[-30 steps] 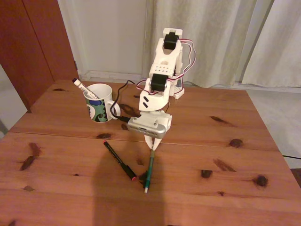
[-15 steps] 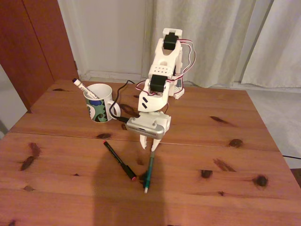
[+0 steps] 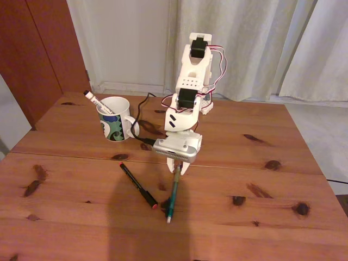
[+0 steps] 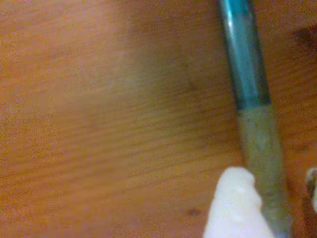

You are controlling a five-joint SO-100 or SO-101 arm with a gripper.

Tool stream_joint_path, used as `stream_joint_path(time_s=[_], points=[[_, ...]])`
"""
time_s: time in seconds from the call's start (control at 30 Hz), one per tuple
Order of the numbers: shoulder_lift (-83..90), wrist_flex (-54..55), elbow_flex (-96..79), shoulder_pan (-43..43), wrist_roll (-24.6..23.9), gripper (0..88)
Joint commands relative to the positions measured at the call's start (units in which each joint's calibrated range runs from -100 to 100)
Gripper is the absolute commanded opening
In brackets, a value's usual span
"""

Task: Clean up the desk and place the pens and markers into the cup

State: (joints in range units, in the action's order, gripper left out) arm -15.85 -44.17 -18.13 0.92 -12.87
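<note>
— Fixed view first: what do you make of it?

— My gripper (image 3: pixel 178 169) is down at the bench (image 3: pixel 261 185), its fingers straddling the upper end of the teal pen (image 3: pixel 173 194), which lies on the wood pointing toward the near edge. Just to its left lies the black pen (image 3: pixel 138 185), red tip nearest the camera. The cup (image 3: pixel 115 120) stands well apart at the back left, and the white marker (image 3: pixel 97 101) already leans inside it, one end sticking out over the rim.

— And the wrist view?

— Close on the wood. The teal pen (image 4: pixel 250 99) runs down the right side, its grey grip section passing beside one white fingertip (image 4: pixel 233 208); the tip touches the pen or all but touches it. A sliver of the other finger shows at the right edge, so the pen sits between them, with the jaws only narrowly apart. I don't yet have a firm hold on it, as far as I can judge.

— So where are you in the job?

— One of three is put away; I'm on the grasp of the second. Next calls for pinching the pen squarely, lifting clear, then carrying it over the cup.
</note>
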Motion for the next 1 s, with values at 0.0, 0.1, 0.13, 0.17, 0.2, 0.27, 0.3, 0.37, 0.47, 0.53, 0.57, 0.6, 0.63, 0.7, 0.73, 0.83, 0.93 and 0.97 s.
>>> stream_joint_path(time_s=[0.0,0.1,0.13,0.17,0.2,0.27,0.3,0.37,0.47,0.53,0.57,0.6,0.63,0.7,0.73,0.83,0.93,0.97], points=[[0.6,1.1,-0.7,-0.6,0.5,11.3],[0.6,1.1,-1.0,-0.6,0.6,11.2],[0.6,1.1,-1.0,-0.6,0.6,11.2],[0.6,1.1,-1.0,-0.6,0.6,11.2],[0.5,1.1,-1.0,-0.6,0.6,11.2],[0.5,1.1,-1.0,-0.6,0.6,11.2],[0.5,1.1,-0.8,-0.6,0.5,11.2],[0.2,1.1,-0.2,-0.6,0.4,11.2],[-1.5,1.4,1.5,-0.6,0.3,11.2],[-2.5,1.5,3.0,-0.3,0.3,11.2],[-2.9,1.5,3.5,-0.2,0.3,11.2],[-3.2,1.5,3.9,-0.1,0.4,11.2],[-3.4,1.5,4.1,-0.1,0.5,11.2],[-3.6,1.5,4.1,0.0,0.7,11.1],[-3.6,1.5,4.1,0.0,0.7,11.1],[-3.6,1.5,4.1,0.0,0.7,6.0],[-3.6,1.5,4.1,0.0,0.7,0.5],[-3.6,1.5,4.1,0.0,0.8,1.1]])
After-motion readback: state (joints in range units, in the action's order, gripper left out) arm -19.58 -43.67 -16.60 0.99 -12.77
